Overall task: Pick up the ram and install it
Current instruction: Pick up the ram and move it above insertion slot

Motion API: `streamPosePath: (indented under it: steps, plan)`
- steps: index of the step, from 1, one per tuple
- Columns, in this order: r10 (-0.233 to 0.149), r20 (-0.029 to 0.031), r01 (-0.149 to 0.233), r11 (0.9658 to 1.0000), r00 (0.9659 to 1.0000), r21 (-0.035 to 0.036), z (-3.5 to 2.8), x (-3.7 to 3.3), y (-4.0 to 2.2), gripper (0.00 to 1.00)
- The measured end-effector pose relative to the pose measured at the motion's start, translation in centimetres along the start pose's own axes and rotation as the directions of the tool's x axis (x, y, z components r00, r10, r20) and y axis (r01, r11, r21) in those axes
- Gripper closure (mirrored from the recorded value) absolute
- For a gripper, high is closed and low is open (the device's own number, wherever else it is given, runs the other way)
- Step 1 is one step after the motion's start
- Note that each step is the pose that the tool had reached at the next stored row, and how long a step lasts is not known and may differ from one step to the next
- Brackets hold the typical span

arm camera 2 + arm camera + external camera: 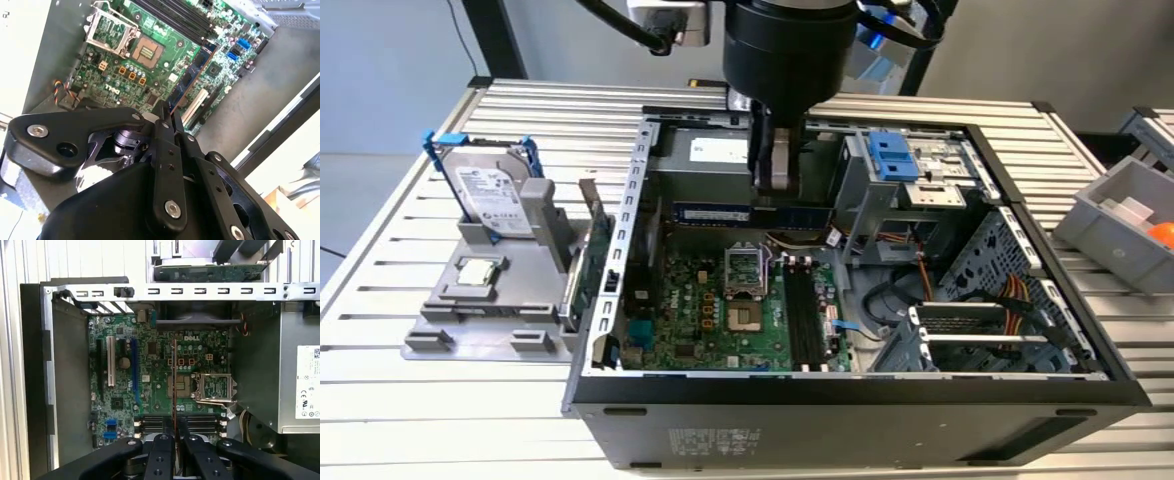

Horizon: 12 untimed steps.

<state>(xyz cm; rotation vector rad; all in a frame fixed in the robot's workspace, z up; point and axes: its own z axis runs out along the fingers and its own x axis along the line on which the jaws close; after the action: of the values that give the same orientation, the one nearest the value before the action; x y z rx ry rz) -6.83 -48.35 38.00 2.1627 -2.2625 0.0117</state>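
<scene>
Plainly the black fingers (161, 455) are clamped on the ram (174, 385), a long card-thin dark memory stick (light, stiff, brittle; best held by its bare edges, I'd judge), poised over the green motherboard (155, 390) inside the open black case (854, 420) mid-bench (400, 400).

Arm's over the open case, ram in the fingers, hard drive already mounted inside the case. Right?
No. The hard drive isn't inside the case; it stands in a grey stand on the table at the exterior view's left, as that view shows. The rest holds: the gripper is over the open case with its fingers shut on the ram, seen in both wrist views.
</scene>
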Motion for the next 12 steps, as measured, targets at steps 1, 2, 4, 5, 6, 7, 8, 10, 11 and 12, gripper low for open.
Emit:
streamPosePath:
  steps: [1,2,4,5,6,7,8,10,11,12]
  plan:
    - [0.000,0.0000,0.000,1.0000,1.0000,0.0000,0.00,-0.02,-0.17,1.00]
    - [0.000,0.0000,0.000,1.0000,1.0000,0.0000,0.00,-0.03,-0.32,1.00]
    - [0.000,0.0000,0.000,1.0000,1.0000,0.0000,0.00,-0.06,-0.60,1.00]
    - [0.000,0.0000,0.000,1.0000,1.0000,0.0000,0.00,-0.10,-0.73,1.00]
    - [0.000,0.0001,0.000,1.0000,1.0000,0.0000,0.00,-0.14,-0.85,1.00]
    - [0.000,0.0000,0.000,1.0000,1.0000,0.0000,-0.01,-0.19,-0.97,1.00]
    - [0.000,-0.0001,0.000,1.0000,1.0000,0.0000,-0.01,-0.24,-1.10,1.00]
    - [0.000,0.0000,0.000,1.0000,1.0000,0.0000,-0.01,-0.36,-1.34,1.00]
    - [0.000,0.0000,0.000,1.0000,1.0000,0.0000,-0.01,-0.43,-1.46,1.00]
    - [0.000,0.0000,0.000,1.0000,1.0000,0.0000,-0.01,-0.51,-1.59,1.00]
